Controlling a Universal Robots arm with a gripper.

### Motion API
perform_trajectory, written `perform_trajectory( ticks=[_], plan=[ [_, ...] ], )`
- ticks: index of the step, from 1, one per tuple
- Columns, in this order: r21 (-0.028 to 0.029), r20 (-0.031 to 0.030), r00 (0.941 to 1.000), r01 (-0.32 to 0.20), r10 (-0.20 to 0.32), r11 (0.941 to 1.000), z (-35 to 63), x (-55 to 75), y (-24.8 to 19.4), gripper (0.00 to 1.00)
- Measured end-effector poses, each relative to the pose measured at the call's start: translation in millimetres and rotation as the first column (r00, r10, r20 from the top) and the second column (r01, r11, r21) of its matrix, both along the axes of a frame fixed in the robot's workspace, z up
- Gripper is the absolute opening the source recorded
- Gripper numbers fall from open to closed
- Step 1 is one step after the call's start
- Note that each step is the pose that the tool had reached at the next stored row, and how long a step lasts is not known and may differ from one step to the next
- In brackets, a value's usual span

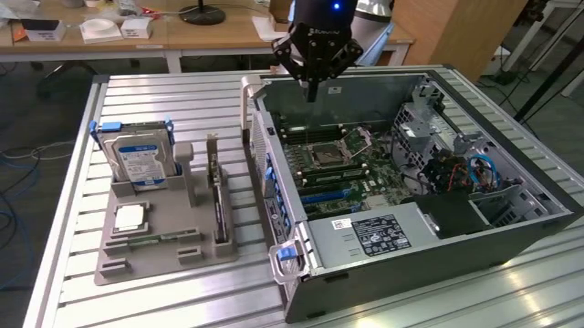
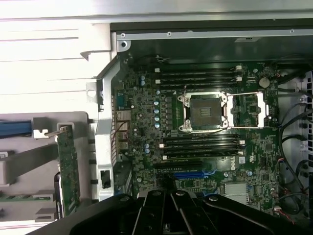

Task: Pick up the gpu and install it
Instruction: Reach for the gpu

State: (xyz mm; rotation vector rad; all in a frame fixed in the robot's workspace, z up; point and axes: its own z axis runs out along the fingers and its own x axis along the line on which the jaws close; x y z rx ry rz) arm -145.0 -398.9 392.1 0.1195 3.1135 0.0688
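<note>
Gripper [image 1: 311,90] hangs closed and empty over the case [image 1: 438,270] rim, well apart from the racked gpu [image 1: 217,198]; approaching closed risks knocking the card.

gpu [image 1: 217,198] in holder [image 1: 150,263] | holder at exterior view's left of case [image 1: 411,273] | hand [image 1: 312,92] above case

On my slatted metal table [image 1: 164,102], at the exterior view's left, a grey holder [image 1: 155,258] carries an upright hard drive [image 1: 137,158] and a green memory stick [image 1: 150,238], beside the open computer case [image 1: 438,249].
</note>
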Motion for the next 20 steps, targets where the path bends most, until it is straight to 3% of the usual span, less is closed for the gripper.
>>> perform_trajectory(
  ticks=[20],
  plan=[
    [0.0,0.0,1.0,0.0,0.0,1.0,-1.3,-28.4,0.0,0.11]
  ],
)
